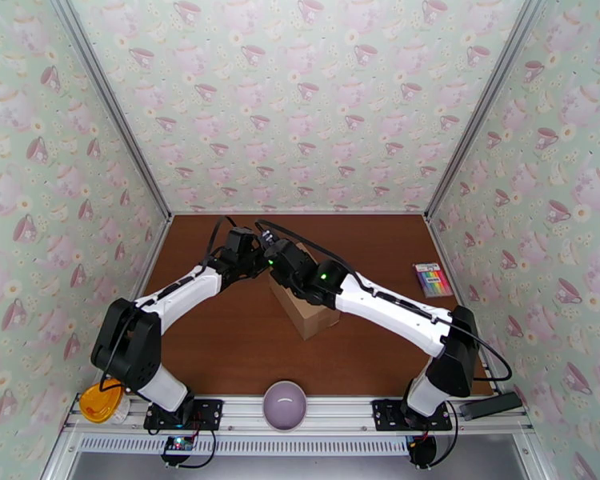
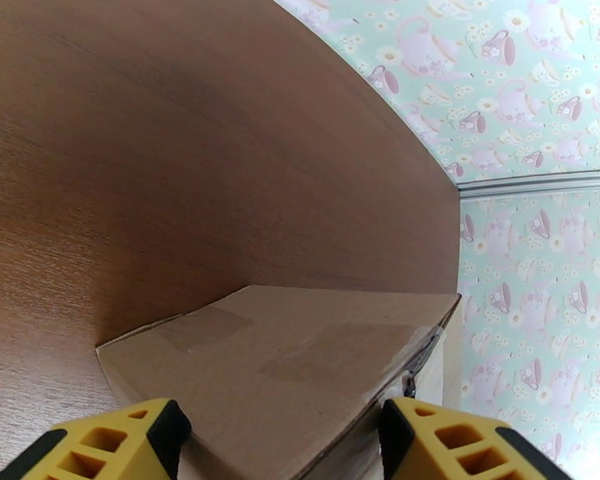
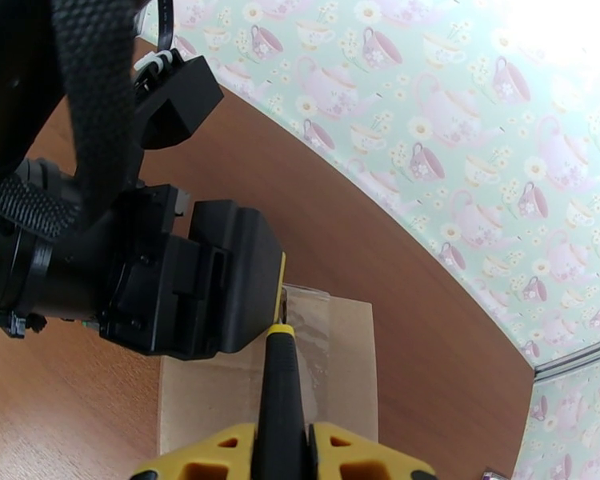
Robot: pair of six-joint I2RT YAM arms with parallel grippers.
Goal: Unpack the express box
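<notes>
Brown cardboard, the express box [image 3: 344,370] lay on the tabletop [image 1: 220,354] straight ahead of and below the right jaws [image 3: 282,446]. Its long axis ran away from them, and its taped seam [image 3: 310,346] lined up with what they held. The right jaws were clenched on 1 black-handled tool [image 3: 280,378] with a yellow collar, its tip resting on the clear tape at the seam's far part.

At that far end the left jaws [image 2: 280,414] straddled the box's width, spread wide. Both pads lay against its sides as far as the left wrist view showed, so they looked to be grasping the box and steadying it.

Both arms were at the box. The coming stroke seemed to belong to the right arm, drawn along the seam toward its own jaws.

Counted:
- 1 box
- 1 tool
- 1 lavender bowl [image 1: 284,404], well behind both jaws
- 1 pack of coloured markers [image 1: 432,279], well off to the right of the right jaws
</notes>
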